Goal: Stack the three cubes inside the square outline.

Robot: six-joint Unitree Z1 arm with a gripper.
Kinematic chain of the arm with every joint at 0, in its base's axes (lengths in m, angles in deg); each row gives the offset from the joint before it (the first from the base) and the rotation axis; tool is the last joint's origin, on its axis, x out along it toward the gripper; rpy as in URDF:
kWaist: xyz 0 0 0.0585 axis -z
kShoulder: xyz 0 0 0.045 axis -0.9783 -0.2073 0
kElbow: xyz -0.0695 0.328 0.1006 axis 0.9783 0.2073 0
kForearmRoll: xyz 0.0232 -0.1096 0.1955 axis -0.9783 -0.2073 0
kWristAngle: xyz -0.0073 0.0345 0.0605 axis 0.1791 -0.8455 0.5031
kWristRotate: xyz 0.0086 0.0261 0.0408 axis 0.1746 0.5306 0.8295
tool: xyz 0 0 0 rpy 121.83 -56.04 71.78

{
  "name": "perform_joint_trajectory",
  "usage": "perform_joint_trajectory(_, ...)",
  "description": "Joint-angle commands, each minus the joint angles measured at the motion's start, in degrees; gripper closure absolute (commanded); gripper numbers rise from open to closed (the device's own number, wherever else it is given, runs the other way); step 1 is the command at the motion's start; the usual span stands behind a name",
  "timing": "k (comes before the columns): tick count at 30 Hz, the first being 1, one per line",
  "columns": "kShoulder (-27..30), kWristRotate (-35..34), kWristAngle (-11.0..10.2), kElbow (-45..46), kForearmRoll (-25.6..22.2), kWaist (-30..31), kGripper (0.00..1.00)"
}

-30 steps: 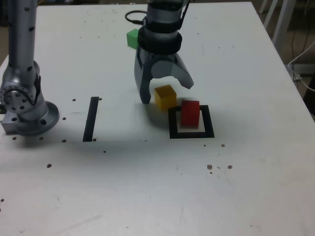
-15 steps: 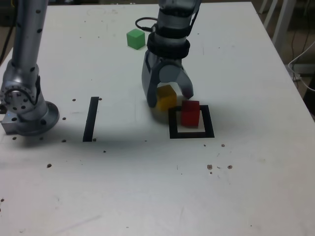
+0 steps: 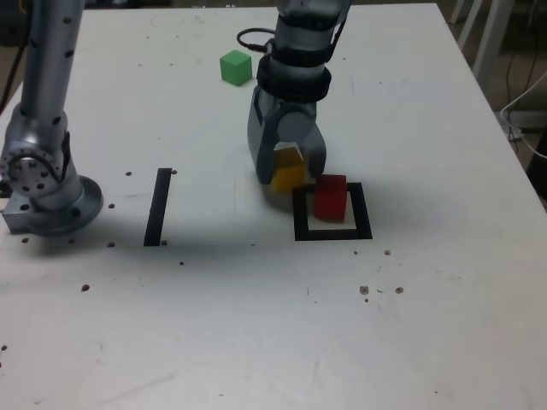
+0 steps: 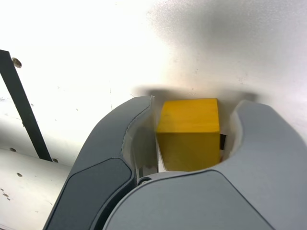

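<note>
Tool closed around yellow cube, centre frame. Keep jaws closed; lift straight, clear of red cube.

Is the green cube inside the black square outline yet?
No, the green cube sits out on the table, well apart from the square outline, which has the red cube in it.

Yellow cube between end effector fingers (dark strip well apart).

Grey pincer with curved fingers, pale tubular arm, dark cable, seemingly black-banded wrist.
</note>
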Motion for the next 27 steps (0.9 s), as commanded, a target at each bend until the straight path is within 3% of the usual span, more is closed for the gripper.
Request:
perform_joint_trajectory(1, 0.29, 0.09, -0.2, 0.31, 0.13, -0.08, 0.71)
perform_joint_trajectory(10, 2.54, 0.77, -2.17, 0.1, -1.96, -0.08, 0.71)
perform_joint_trajectory(18, 4.44, 2.12, -5.66, -6.45, -9.0, 2.29, 0.71)
perform_joint_trajectory(27, 3.25, 3.72, -4.75, -14.78, -14.64, 6.25, 0.71)
